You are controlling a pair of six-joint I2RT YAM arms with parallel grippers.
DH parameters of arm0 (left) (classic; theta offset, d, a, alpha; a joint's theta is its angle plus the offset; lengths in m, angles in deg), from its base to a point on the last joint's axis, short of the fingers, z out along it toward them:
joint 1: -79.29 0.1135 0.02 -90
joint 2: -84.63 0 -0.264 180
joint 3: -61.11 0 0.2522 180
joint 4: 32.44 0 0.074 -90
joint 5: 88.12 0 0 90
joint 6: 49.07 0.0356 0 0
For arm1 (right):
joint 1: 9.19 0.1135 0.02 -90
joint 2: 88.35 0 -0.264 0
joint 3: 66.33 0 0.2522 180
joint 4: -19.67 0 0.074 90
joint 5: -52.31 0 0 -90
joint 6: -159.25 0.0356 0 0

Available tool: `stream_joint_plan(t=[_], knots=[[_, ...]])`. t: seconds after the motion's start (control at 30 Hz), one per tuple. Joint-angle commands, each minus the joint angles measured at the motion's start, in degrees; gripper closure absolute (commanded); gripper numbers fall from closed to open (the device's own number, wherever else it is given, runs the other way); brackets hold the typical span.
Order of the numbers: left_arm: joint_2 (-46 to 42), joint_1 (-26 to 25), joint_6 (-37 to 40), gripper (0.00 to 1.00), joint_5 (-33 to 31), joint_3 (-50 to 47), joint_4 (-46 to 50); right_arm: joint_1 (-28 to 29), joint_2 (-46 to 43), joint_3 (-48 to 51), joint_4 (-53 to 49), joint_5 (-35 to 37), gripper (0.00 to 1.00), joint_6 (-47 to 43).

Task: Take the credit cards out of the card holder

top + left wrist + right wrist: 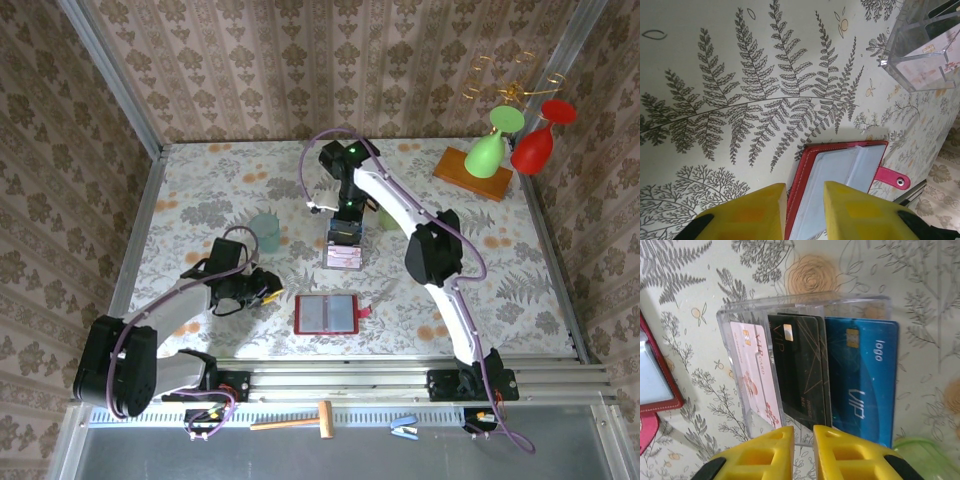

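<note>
Right gripper (803, 434): jaws slightly parted, nothing between them. The credit cards (862, 375) stand just ahead in the clear box (790, 299), long axes running away from the jaws. Left gripper (805, 194): jaws parted beside the open card holder (837, 175); you can't tell contact. Its sleeves' contents are unreadable.
</note>
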Motion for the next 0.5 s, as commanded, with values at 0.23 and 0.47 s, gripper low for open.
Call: stream_joint_plan(t=[0.23,0.47], knots=[[3.12,-2.87,0.02,0.72,1.81,1.82,-3.51,3.06,-16.83,20.99,13.89,-0.78,0.79,9.69],[5.9,-5.61,-1.27,0.72,1.4,0.32,-6.56,5.98,-25.95,34.83,19.97,-1.34,0.78,16.51]])
